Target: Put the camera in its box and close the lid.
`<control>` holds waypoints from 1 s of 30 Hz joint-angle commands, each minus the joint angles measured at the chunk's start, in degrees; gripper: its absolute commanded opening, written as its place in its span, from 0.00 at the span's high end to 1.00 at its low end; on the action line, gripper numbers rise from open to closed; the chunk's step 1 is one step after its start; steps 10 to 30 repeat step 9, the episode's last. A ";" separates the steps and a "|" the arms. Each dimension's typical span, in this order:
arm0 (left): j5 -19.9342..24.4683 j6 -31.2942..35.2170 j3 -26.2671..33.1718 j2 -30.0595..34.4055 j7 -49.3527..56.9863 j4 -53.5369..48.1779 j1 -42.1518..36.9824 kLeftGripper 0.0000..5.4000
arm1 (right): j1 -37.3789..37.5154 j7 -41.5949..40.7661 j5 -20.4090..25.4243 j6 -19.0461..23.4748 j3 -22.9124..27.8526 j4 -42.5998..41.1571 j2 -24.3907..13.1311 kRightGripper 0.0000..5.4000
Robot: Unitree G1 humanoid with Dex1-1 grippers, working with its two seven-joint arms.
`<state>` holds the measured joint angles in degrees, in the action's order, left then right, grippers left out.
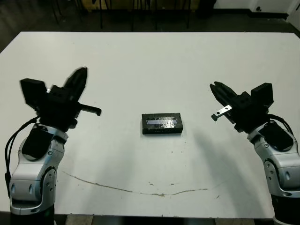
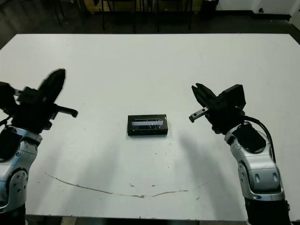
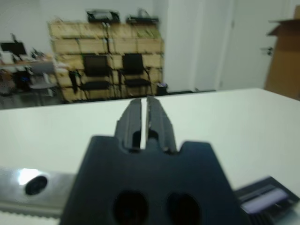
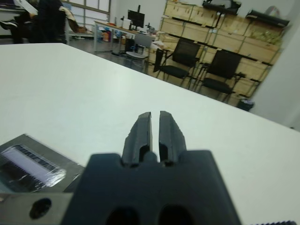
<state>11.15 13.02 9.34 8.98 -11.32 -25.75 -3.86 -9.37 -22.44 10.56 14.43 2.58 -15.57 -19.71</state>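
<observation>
A white surface fills most of the frame, with a faint curved scuff along its lower part. Beyond it stand wooden shelving, black chairs, white walls, a dark floor and bright windows at upper left.

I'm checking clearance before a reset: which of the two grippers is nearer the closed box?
The right gripper looks slightly nearer the lid; the left gripper is farther back and to the side. Neither touches it.
</observation>
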 commanded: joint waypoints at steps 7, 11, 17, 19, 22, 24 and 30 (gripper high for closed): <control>-3.73 -11.74 -1.92 -5.64 5.55 12.63 1.09 1.00 | 1.66 7.68 -4.11 -9.59 -0.52 5.59 7.01 1.00; -3.82 -12.68 -2.20 -5.78 5.71 13.49 0.74 1.00 | 2.07 8.17 -4.62 -10.64 -0.59 6.46 7.42 1.00; -3.82 -12.68 -2.20 -5.78 5.71 13.49 0.74 1.00 | 2.07 8.17 -4.62 -10.64 -0.59 6.46 7.42 1.00; -3.82 -12.68 -2.20 -5.78 5.71 13.49 0.74 1.00 | 2.07 8.17 -4.62 -10.64 -0.59 6.46 7.42 1.00; -3.82 -12.68 -2.20 -5.78 5.71 13.49 0.74 1.00 | 2.07 8.17 -4.62 -10.64 -0.59 6.46 7.42 1.00; -3.82 -12.68 -2.20 -5.78 5.71 13.49 0.74 1.00 | 2.07 8.17 -4.62 -10.64 -0.59 6.46 7.42 1.00; -3.82 -12.68 -2.20 -5.78 5.71 13.49 0.74 1.00 | 2.07 8.17 -4.62 -10.64 -0.59 6.46 7.42 1.00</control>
